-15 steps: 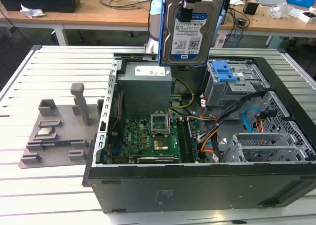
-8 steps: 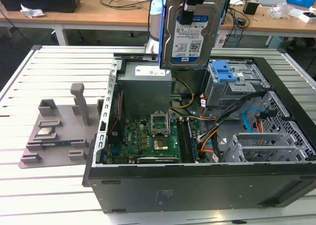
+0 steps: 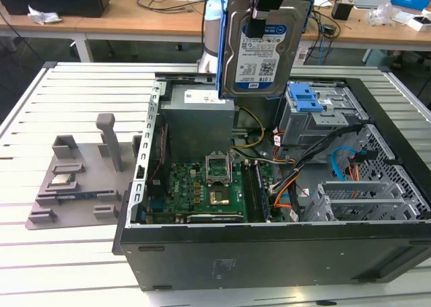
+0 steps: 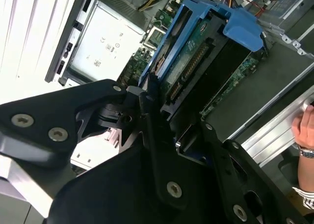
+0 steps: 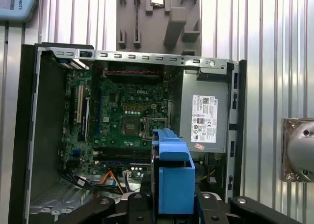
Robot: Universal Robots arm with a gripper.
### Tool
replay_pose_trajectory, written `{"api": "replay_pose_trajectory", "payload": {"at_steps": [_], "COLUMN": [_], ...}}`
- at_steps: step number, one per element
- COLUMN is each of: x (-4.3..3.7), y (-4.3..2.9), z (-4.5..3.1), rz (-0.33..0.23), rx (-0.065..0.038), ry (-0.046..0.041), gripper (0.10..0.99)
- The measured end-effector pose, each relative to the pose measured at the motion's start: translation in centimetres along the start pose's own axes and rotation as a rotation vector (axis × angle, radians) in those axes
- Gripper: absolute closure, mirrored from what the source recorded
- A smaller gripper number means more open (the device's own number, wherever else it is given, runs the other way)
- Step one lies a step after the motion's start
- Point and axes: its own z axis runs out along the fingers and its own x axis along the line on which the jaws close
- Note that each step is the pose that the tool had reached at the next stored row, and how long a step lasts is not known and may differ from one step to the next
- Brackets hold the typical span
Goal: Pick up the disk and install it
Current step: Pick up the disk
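**Exterior view.** The gripper (image 3: 261, 16) holds the disk (image 3: 259, 54) upright in the air, label toward the camera, above the far part of the open computer case (image 3: 269, 253). The jaws are closed on the disk's upper end and grip its metal body.

**Second wrist view.** The black fingers (image 4: 149, 121) press on both faces of the disk (image 4: 194, 57), which touches nothing else. A person's hand (image 4: 305, 128) appears beside the case.

**Surroundings.**
- Below the disk lies the grey power supply (image 3: 199, 115).
- Toward the exterior view's right stands the drive cage with a blue latch (image 3: 306, 98).
- Nearer, the green motherboard (image 3: 209, 186) lies on the case floor.
- On the slatted table (image 3: 81, 85), at the exterior view's left of the case, rests a grey tray (image 3: 74, 186) bearing a small square chip (image 3: 62, 180).
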Motion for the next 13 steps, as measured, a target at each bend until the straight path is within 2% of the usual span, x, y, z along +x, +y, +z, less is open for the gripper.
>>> {"api": "replay_pose_trajectory", "payload": {"at_steps": [13], "x": [1.7], "y": [0.05], "z": [0.02], "rz": [0.0], "rx": [0.0], "ry": [0.0], "gripper": [0.718]}}
